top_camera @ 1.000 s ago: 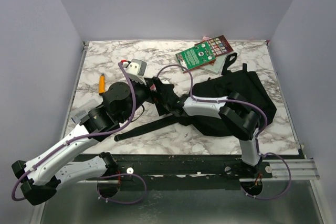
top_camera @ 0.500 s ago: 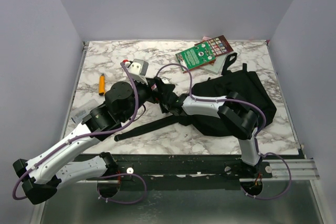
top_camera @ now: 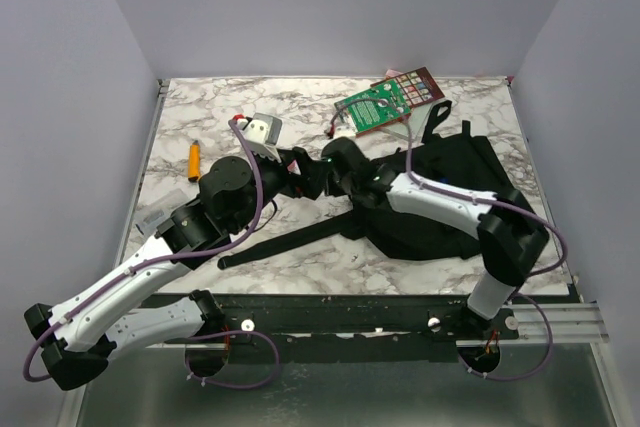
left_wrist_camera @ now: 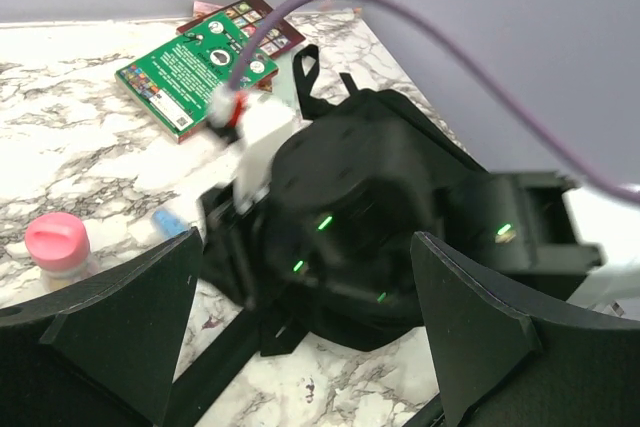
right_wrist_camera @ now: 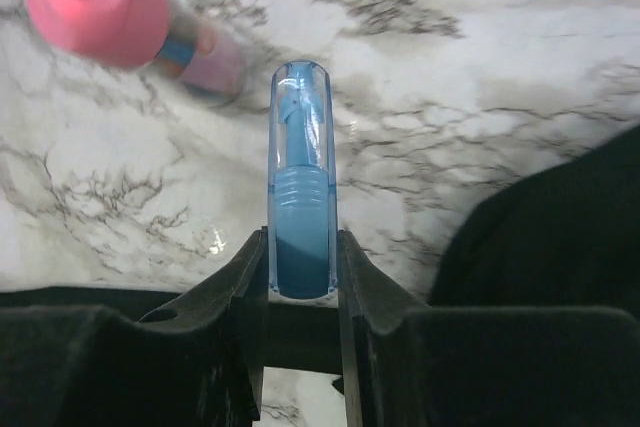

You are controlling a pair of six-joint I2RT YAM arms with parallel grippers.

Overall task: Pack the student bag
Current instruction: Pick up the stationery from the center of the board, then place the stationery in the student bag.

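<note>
right gripper (right_wrist_camera: 300,282) pinches blue pen (right_wrist_camera: 301,187), just beside backpack (top_camera: 470,162) | left gripper (left_wrist_camera: 305,292) spread wide, empty, near backpack

I count 1 student bag (top_camera: 462,155), 2 books: green book (top_camera: 372,107), dark red book (top_camera: 421,82). 1 blue pen (right_wrist_camera: 301,197), 1 orange pen (top_camera: 194,158), 1 pink-capped tube (left_wrist_camera: 58,247).

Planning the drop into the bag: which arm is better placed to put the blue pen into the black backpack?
Right. The right gripper is shut on the blue pen, with the black backpack just beside it. The left gripper is open and empty.
</note>
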